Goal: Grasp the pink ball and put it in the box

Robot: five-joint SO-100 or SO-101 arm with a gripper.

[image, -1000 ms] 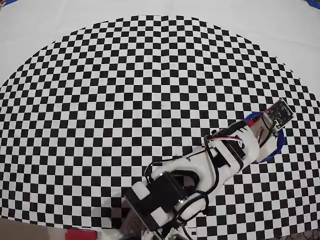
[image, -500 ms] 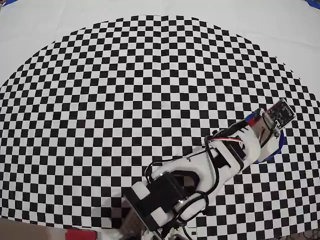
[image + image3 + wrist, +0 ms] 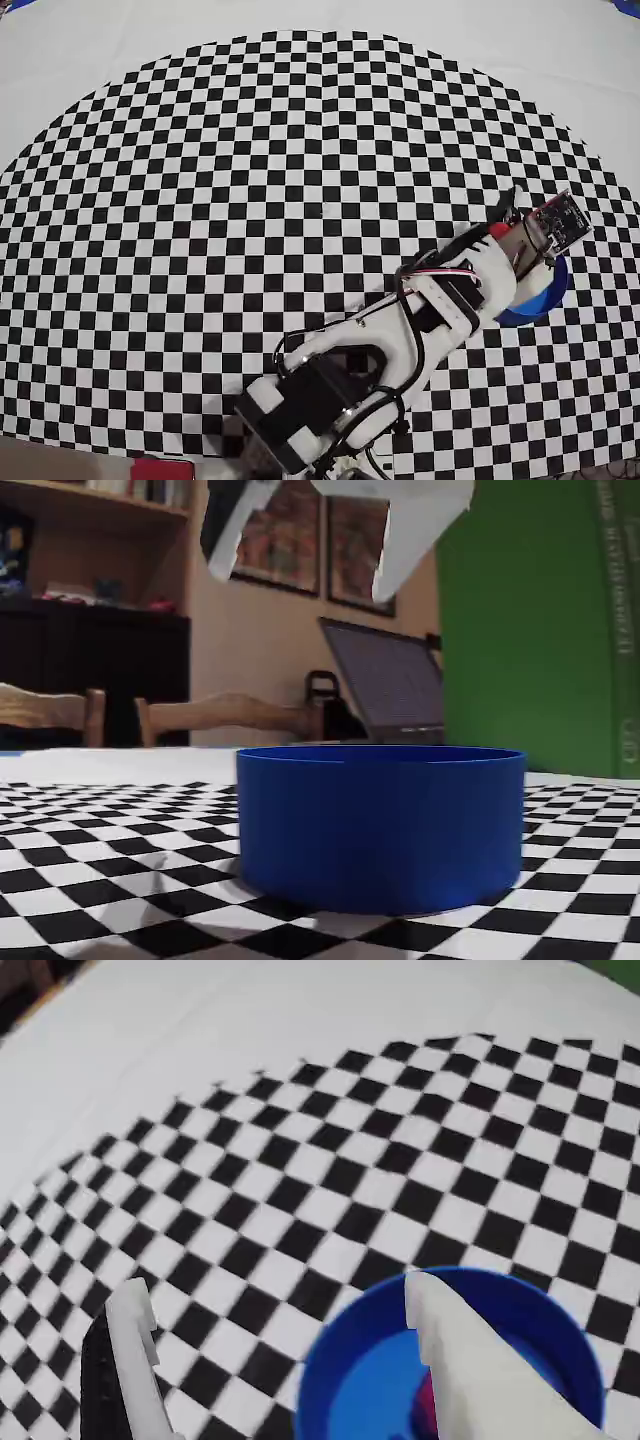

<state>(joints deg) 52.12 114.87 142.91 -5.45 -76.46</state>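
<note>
The box [image 3: 345,1360] is a round blue tub on the checkered cloth, also seen in the fixed view [image 3: 380,820] and, partly hidden under the arm, in the overhead view [image 3: 532,303]. The pink ball [image 3: 428,1408] shows only as a magenta sliver inside the tub, behind my right finger. It is hidden in the other views. My gripper [image 3: 275,1290] is open and empty. Its right finger [image 3: 470,1370] is over the tub and its left finger [image 3: 135,1360] is outside it. In the fixed view the gripper [image 3: 300,580] hangs well above the rim.
The black and white checkered cloth [image 3: 250,200] covers the table. My arm's base [image 3: 300,410] sits at the near edge in the overhead view. Behind the table stand chairs [image 3: 220,715], a laptop [image 3: 385,685] and a green panel [image 3: 540,620].
</note>
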